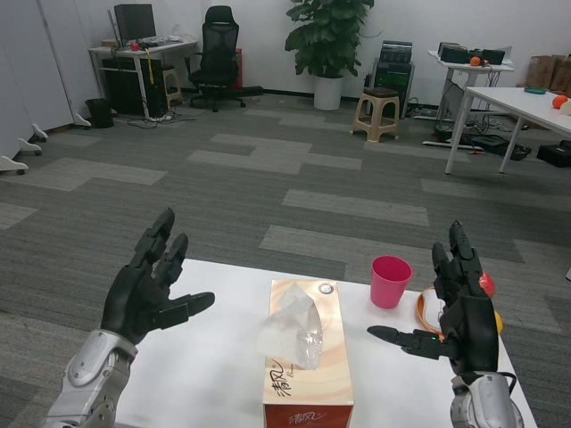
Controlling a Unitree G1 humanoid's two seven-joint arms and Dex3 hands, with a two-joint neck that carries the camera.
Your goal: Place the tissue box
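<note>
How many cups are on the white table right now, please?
1: a pink cup stands right of the tissue box, near the table's far edge. Another could be hidden behind the right hand.

An orange tissue box stands near centre on the white table — left hand and right hand hover empty, fingers spread, either side. A pink cup stands farther right.

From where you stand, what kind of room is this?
Probably an open office or lab: a desk with a monitor and black office chair at the back, grey carpet tiles, more white worktables on the right.
</note>
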